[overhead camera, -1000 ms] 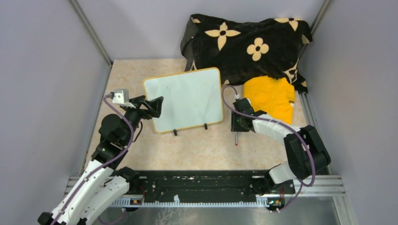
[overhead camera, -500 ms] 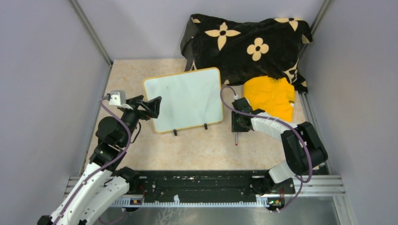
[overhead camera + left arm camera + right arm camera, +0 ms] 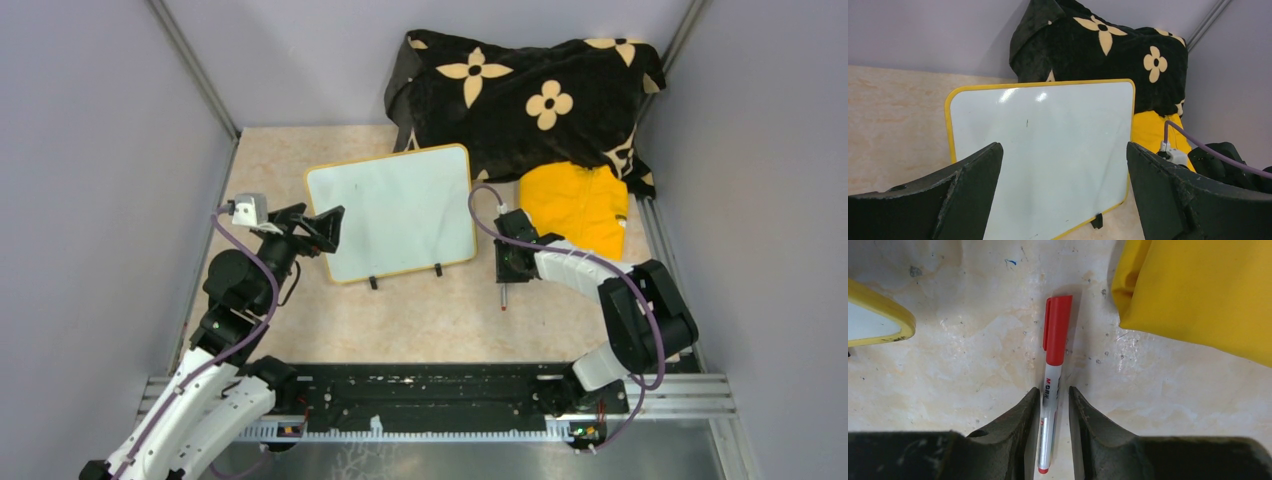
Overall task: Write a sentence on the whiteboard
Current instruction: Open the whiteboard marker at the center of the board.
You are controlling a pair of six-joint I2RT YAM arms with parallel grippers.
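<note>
Top cam overhead; L wrist faces whiteboard point(image 3: 1048, 160); R wrist close, down, sees its corner.

Whiteboard point(image 3: 395, 210): glossy white face, thin yellow frame, rounded corners, centre of worktop point(image 3: 300, 330). Two black feet point(image 3: 373, 283) on its 6 o'clock edge; skewed anticlockwise.

Soft, even light is filling every view — small glare spots are glinting on the glossy white, yellow-framed whiteboard point(image 3: 1048, 160).
</note>
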